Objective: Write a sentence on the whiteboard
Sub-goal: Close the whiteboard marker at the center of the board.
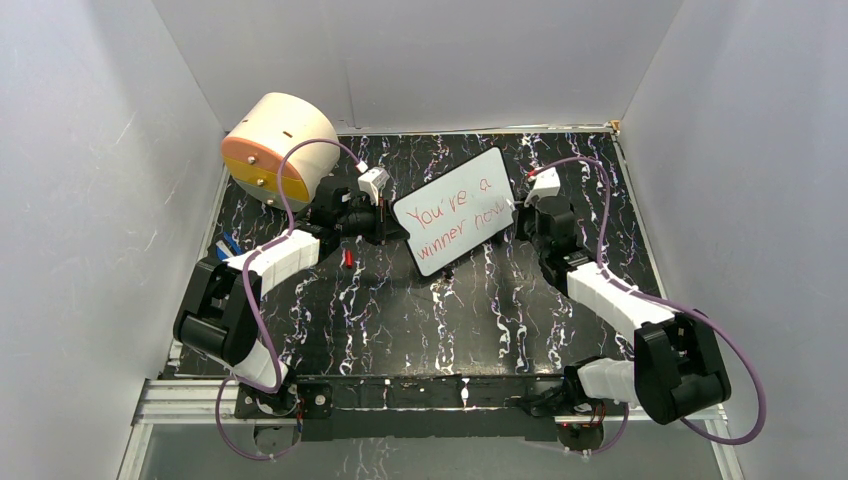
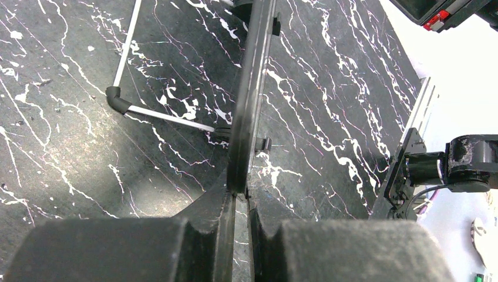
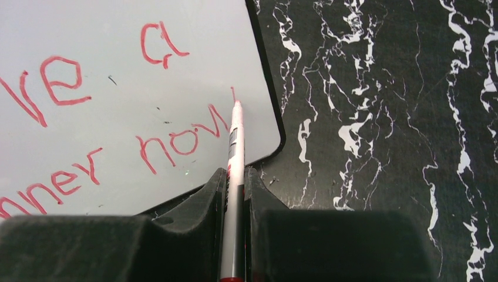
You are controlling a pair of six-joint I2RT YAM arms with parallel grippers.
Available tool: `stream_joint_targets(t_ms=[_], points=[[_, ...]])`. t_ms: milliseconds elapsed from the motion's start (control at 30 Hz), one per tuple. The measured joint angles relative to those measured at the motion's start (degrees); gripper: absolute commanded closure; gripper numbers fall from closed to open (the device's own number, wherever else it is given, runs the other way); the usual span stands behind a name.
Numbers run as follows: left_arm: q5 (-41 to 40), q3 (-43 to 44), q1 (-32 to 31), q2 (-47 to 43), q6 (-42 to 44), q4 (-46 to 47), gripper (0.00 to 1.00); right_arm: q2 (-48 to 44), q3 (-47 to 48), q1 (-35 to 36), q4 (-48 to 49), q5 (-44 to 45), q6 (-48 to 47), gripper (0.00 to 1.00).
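— Checking: what sits near the whiteboard (image 1: 455, 210) on the worktop (image 1: 400, 320)?
— A beige drum (image 1: 280, 145) behind my left tool (image 2: 238, 197), which pinches the board's edge; my right tool (image 3: 235, 176) pinches the marker (image 3: 235, 135), its tip touching beside the sentence (image 1: 440, 214).

Blocked dead centre by the whiteboard (image 1: 455, 210), tilted up and clamped at its left edge in the left gripper (image 2: 238, 191). Crowded on its right by the right gripper (image 3: 235, 176), pinching a red marker (image 3: 235, 135) with the tip at the board's face. Wide open in front, across the near half of the marbled table (image 1: 420, 320). Shut off back left by the beige drum (image 1: 278, 145). Tight between drum and board, under a looping purple cable (image 1: 322, 143). Hemmed in by white walls (image 1: 90, 200) on both sides and behind.
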Motion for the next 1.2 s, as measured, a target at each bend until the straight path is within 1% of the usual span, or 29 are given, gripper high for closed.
stream_joint_targets(t_ms=[267, 500, 900, 1133, 1167, 1200], points=[[-0.1, 0.1, 0.0, 0.0, 0.0, -0.3, 1.00, -0.4, -0.8, -1.2, -1.2, -0.3, 1.7, 1.00], [-0.2, 0.2, 0.0, 0.0, 0.0, -0.5, 1.00, 1.3, -1.3, -1.6, -1.1, -0.9, 2.3, 1.00], [-0.2, 0.3, -0.1, 0.0, 0.0, -0.6, 1.00, 4.2, -1.3, -2.1, 1.3, -2.3, 2.7, 1.00], [-0.2, 0.3, -0.1, 0.0, 0.0, -0.6, 1.00, 4.4, -1.3, -2.4, 1.7, -2.8, 2.7, 1.00], [-0.3, 0.3, -0.1, 0.0, 0.0, -0.6, 1.00, 4.2, -1.3, -2.4, 1.5, -2.8, 2.8, 1.00], [-0.4, 0.3, -0.1, 0.0, 0.0, -0.6, 0.96, 3.9, -1.3, -2.4, 1.2, -2.9, 2.8, 1.00]])
